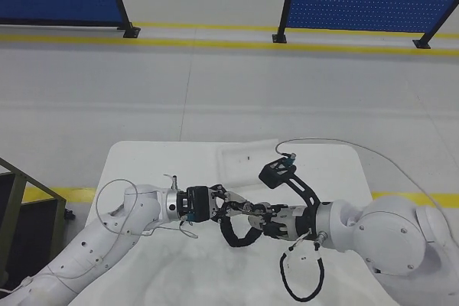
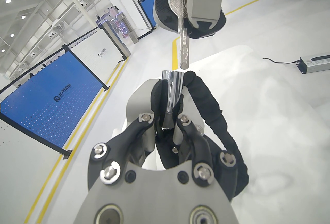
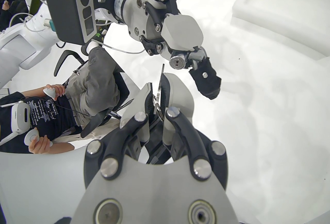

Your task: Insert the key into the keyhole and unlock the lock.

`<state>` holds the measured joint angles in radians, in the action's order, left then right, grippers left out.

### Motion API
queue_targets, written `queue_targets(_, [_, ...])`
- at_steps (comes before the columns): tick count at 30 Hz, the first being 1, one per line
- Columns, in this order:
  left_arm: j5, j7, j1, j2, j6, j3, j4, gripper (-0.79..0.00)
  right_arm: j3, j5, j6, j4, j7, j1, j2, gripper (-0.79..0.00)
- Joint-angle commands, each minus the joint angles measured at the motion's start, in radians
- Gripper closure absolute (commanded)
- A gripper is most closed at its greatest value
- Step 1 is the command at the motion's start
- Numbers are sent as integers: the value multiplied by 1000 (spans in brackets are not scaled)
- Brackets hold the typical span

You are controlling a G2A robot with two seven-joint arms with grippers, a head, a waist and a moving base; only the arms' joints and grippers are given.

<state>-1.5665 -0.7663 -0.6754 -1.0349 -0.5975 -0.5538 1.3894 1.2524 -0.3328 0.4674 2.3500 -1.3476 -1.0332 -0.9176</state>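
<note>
Key (image 2: 184, 47) pinched in right gripper (image 3: 157, 92), tip just off keyhole (image 3: 176, 62) of lock (image 2: 173, 91) pinched in left gripper (image 2: 167, 109).

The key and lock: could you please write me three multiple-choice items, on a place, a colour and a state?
1. What holds the key? A) a hook B) the right end effector C) a person's hand
2. The cable of the lock is: A) black B) blue C) yellow
3. The key is: A) fully inserted B) half inserted C) just outside the keyhole
Answers: 1 B, it clamps the key's head; 2 A, the black loop hangs beside the left end effector; 3 C, the keyhole shows empty.
</note>
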Motion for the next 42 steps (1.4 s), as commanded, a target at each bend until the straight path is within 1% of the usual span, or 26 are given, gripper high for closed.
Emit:
queue_targets(1, [-5, -1, -5, -2, 1, -6, 0, 0, -2, -1, 15, 0, 10, 1, 0, 0])
queue_targets(17, [-47, -16, -53, -5, 10, -63, 10, 0, 16, 16, 60, 0, 55, -25, 16, 0])
queue_targets(26, [-62, -5, -63, -12, -11, -83, 17, 0, 17, 22, 62, 0, 57, -30, 26, 0])
queue_targets(42, [-75, -4, -69, -29, -49, -102, 1, 0, -2, 36, 64, 0, 59, -19, 36, 0])
